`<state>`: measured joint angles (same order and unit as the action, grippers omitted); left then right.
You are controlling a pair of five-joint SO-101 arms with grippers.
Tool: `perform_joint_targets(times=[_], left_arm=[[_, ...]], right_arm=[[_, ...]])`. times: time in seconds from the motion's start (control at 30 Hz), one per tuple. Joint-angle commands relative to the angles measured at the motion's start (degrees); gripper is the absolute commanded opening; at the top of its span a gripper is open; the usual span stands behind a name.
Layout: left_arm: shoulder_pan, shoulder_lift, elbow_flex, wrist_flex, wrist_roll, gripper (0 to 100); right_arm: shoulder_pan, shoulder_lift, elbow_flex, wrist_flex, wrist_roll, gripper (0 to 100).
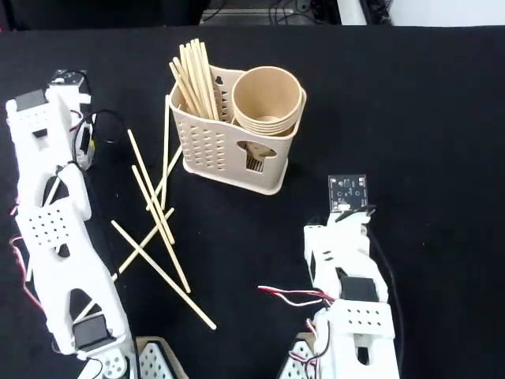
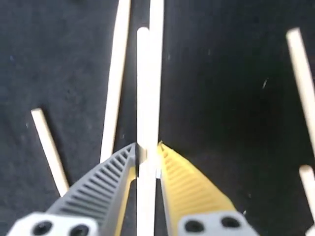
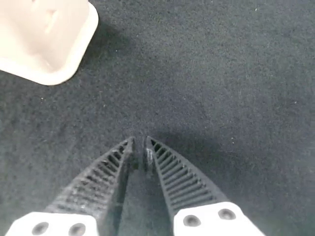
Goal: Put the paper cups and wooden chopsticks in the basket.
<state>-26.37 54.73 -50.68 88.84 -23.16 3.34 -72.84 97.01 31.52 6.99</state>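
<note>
Pinching one wooden chopstick (image 2: 147, 88) between its grey and yellow jaws, the left gripper (image 2: 146, 148) sits over the black table (image 1: 426, 118). More loose chopsticks (image 1: 154, 229) lie scattered left of centre in the high view. The basket (image 1: 229, 150) stands at upper centre, with stacked paper cups (image 1: 267, 99) in its right compartment and a chopstick bundle (image 1: 197, 79) in its left. The right gripper (image 3: 139, 143), pressed together on nothing, is near the basket's corner.

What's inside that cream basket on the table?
A stack of paper cups fills one compartment, a bundle of wooden chopsticks stands in the other. The basket wall mostly hides their lower parts.
</note>
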Motion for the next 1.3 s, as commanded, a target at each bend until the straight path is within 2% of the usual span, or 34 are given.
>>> perform_joint_targets(times=[0.0, 0.13, 0.27, 0.53, 0.7, 0.83, 1.0, 1.17, 1.27], left_arm=[[-1.45, -0.26, -6.02, 5.89, -1.05, 3], [-0.22, -0.26, -11.82, 12.22, -0.79, 3], [2.42, -2.29, -10.51, 12.22, 3.78, 3], [11.82, -24.62, 11.03, 11.96, 8.62, 3], [13.85, -42.81, 21.58, 8.53, 9.05, 3], [13.41, -56.79, 31.25, 1.32, 12.84, 3], [14.02, -74.81, 48.40, -10.55, 13.89, 3], [13.93, -94.68, 68.97, -29.36, 20.48, 3], [14.02, -106.73, 80.57, -44.84, 23.03, 3]], right_arm=[[-0.62, -0.84, -0.04, -0.44, 0.53, 4.0], [-0.53, -0.84, -0.04, -0.44, 0.53, 4.0], [-0.44, -0.84, -0.04, -0.44, 0.53, 4.0], [-0.53, -0.84, -0.04, -0.44, 0.53, 4.0], [-0.70, -0.84, -0.04, 0.00, 0.53, 4.0], [-0.70, -0.84, -0.04, 0.18, 0.62, 4.0], [-0.70, -0.84, -0.04, 0.18, 0.62, 4.0], [-0.70, -0.84, -0.04, 0.18, 0.62, 4.0], [-0.79, -0.84, -0.04, 0.18, 0.62, 4.0]])
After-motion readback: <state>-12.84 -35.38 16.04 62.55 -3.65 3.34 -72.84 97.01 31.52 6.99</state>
